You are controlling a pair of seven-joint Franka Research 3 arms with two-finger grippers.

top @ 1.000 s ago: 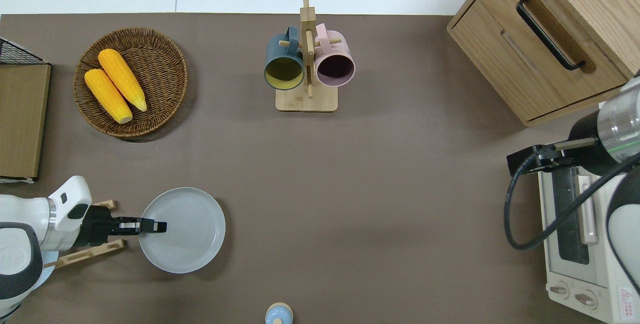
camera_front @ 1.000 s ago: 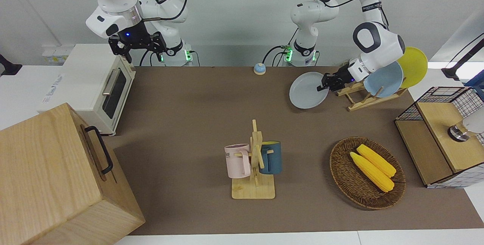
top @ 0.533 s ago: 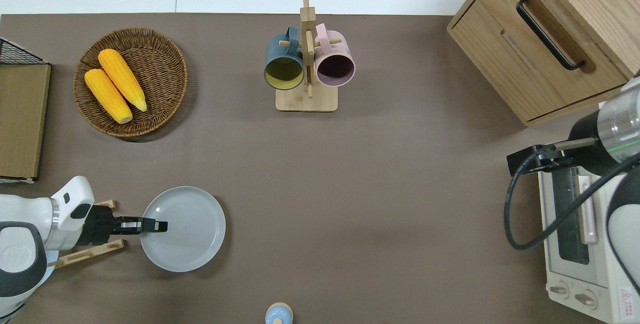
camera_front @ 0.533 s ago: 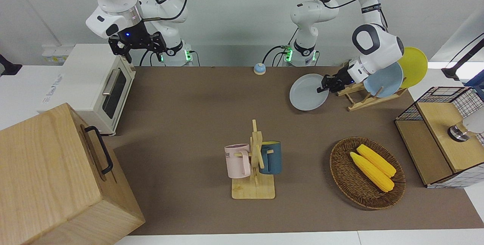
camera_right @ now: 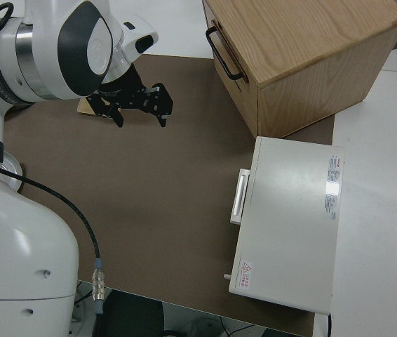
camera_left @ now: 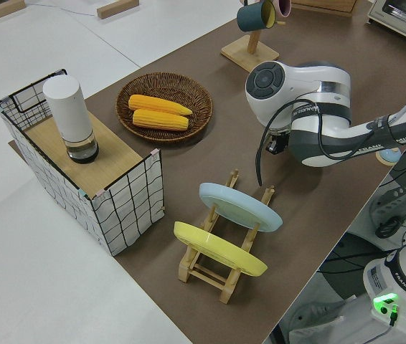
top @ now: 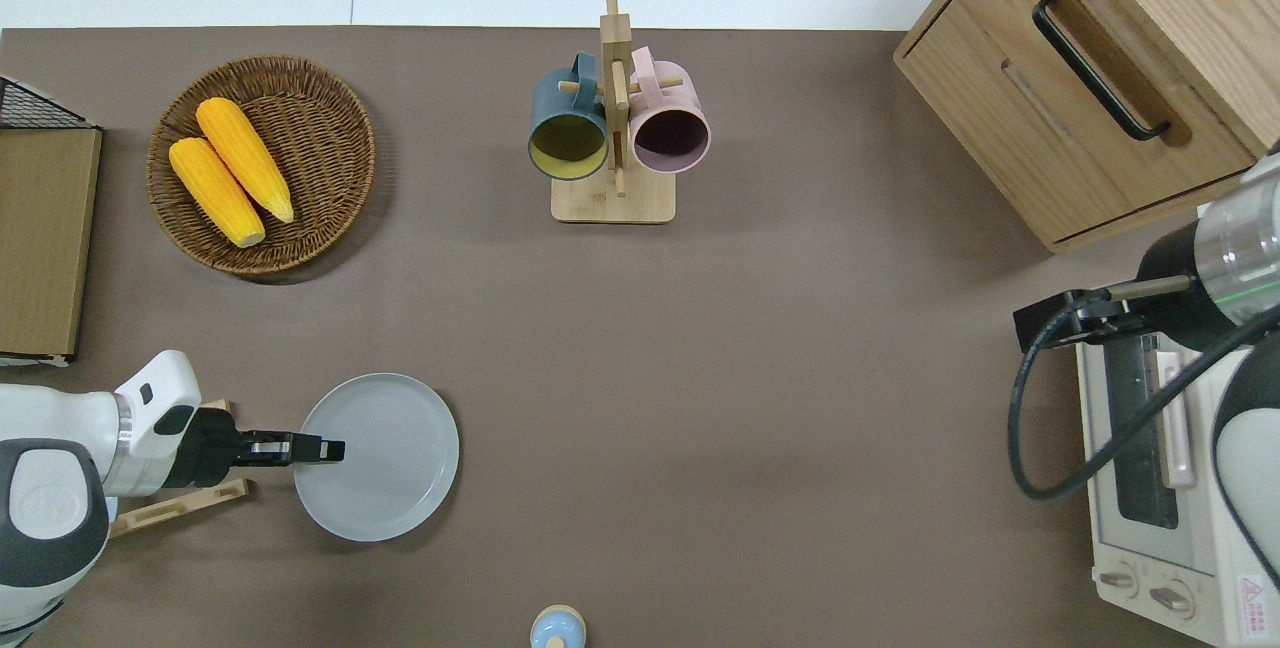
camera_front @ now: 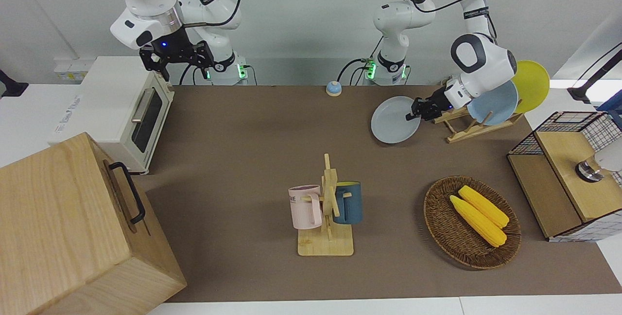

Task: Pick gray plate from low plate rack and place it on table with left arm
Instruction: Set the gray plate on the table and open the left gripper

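My left end effector (top: 325, 449) is letting go of the rim of the gray plate (top: 385, 458), which is out of the low plate rack (camera_front: 466, 128), beside it, low over the tabletop (top: 700, 378); I cannot tell whether its underside touches yet. Good practice here: let the base rest flat, then finish spreading the fingers and withdraw along the rim, away from the light blue plate (camera_front: 495, 103). My right arm is parked.

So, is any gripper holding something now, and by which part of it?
No. The left gripper is letting go of the gray plate's rim, at the edge nearest the plate rack. The right arm is parked and holds nothing.
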